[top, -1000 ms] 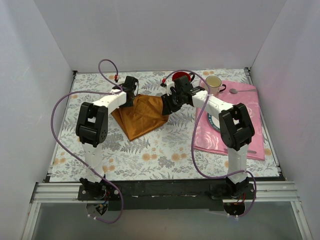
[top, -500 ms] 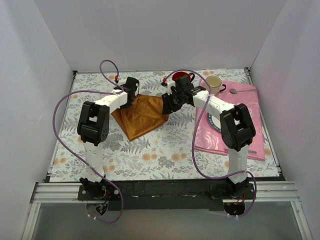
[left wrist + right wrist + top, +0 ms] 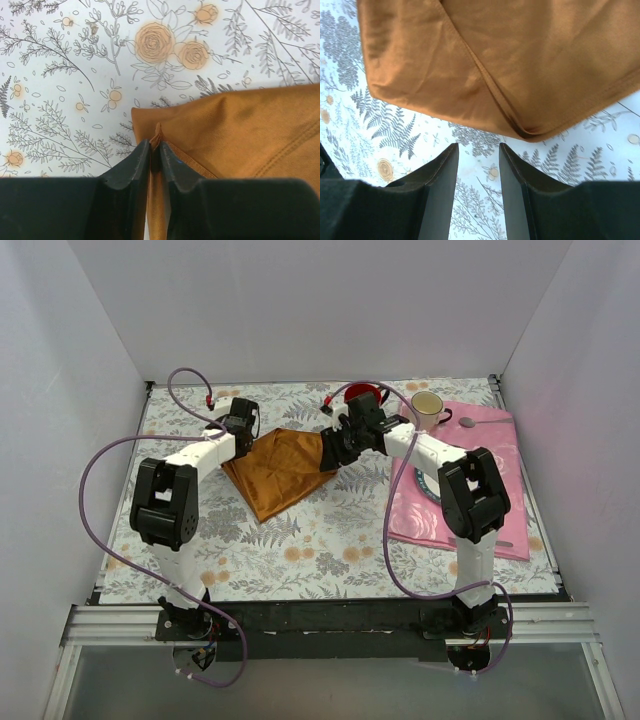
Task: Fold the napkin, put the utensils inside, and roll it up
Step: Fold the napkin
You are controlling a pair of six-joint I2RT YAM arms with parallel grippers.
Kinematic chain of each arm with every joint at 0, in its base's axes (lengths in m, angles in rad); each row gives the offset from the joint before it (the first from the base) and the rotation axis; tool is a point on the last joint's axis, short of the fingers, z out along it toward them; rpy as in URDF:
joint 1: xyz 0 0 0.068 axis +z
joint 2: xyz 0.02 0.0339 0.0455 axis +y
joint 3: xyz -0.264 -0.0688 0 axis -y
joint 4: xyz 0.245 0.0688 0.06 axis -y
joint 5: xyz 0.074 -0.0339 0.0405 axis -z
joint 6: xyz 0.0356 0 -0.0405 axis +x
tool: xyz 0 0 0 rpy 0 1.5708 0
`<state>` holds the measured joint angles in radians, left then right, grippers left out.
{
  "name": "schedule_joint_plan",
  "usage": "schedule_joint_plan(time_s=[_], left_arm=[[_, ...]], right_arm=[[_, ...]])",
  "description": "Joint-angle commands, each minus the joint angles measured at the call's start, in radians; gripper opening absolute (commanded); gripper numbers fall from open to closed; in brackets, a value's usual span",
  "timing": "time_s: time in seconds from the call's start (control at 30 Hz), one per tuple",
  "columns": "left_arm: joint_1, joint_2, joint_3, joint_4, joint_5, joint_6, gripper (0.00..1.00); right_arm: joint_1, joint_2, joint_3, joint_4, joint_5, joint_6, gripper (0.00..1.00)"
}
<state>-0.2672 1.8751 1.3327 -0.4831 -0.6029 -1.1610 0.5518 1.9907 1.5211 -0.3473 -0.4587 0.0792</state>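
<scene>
The left end effector is pinching a corner of the napkin, its fingers closed on the cloth. The right end effector is hovering with fingers spread and empty, just above the napkin's opposite edge. The napkin is lying in overlapping layers on the floral desk, between both arms and left of the pink cloth.
</scene>
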Motion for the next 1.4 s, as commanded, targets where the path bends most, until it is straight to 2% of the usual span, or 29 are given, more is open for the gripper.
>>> schedule_joint_plan(time_s=[0.0, 0.13, 0.17, 0.2, 0.33, 0.4, 0.47, 0.5, 0.63, 0.87, 1.07, 1.17, 1.2, 1.27, 1.3, 1.37], left_arm=[[0.025, -0.042, -0.012, 0.041, 0.014, -0.011, 0.18], [0.029, -0.045, -0.004, 0.035, 0.022, -0.006, 0.3], [0.031, -0.048, 0.0, 0.031, 0.025, -0.005, 0.42], [0.031, -0.056, 0.006, 0.023, 0.026, -0.006, 0.48], [0.029, -0.128, 0.01, -0.002, 0.06, -0.015, 0.52], [0.031, -0.166, -0.013, 0.017, 0.13, -0.017, 0.47], [0.051, -0.203, -0.039, 0.046, 0.237, -0.038, 0.38], [0.063, -0.209, -0.046, 0.055, 0.347, -0.052, 0.29], [0.101, -0.157, -0.047, 0.065, 0.472, -0.088, 0.15], [0.184, -0.051, -0.093, 0.071, 0.476, -0.083, 0.11], [0.191, -0.071, -0.073, 0.084, 0.434, -0.06, 0.13], [0.189, -0.119, -0.055, 0.086, 0.439, -0.066, 0.21], [0.189, -0.132, -0.05, 0.083, 0.439, -0.072, 0.32], [0.189, -0.189, -0.044, 0.063, 0.439, -0.095, 0.43], [0.189, -0.209, -0.047, 0.057, 0.442, -0.106, 0.56], [0.191, -0.275, -0.064, 0.028, 0.443, -0.158, 0.66]], right_arm=[[0.043, 0.01, 0.022, 0.065, -0.05, 0.042, 0.46], [0.065, 0.062, 0.05, 0.096, -0.064, 0.088, 0.46], [0.069, 0.069, 0.053, 0.111, -0.064, 0.106, 0.46], [0.072, 0.08, 0.056, 0.114, -0.064, 0.114, 0.46], [0.083, 0.106, 0.07, 0.128, -0.063, 0.14, 0.45], [0.085, 0.108, 0.068, 0.139, -0.063, 0.155, 0.44], [0.088, 0.109, 0.054, 0.151, -0.061, 0.166, 0.43], [0.088, 0.109, 0.05, 0.159, -0.058, 0.183, 0.43], [0.089, 0.103, 0.017, 0.2, -0.051, 0.214, 0.4], [0.089, 0.106, -0.033, 0.223, 0.017, 0.2, 0.39], [0.095, 0.128, -0.024, 0.209, 0.048, 0.136, 0.39], [0.106, 0.119, 0.025, 0.168, 0.081, 0.103, 0.4], [0.109, 0.114, 0.039, 0.134, 0.097, 0.079, 0.41], [0.12, 0.105, 0.086, 0.098, 0.126, 0.059, 0.43], [0.126, 0.091, 0.099, 0.081, 0.156, 0.039, 0.44], [0.151, 0.073, 0.119, 0.044, 0.195, 0.024, 0.49]])
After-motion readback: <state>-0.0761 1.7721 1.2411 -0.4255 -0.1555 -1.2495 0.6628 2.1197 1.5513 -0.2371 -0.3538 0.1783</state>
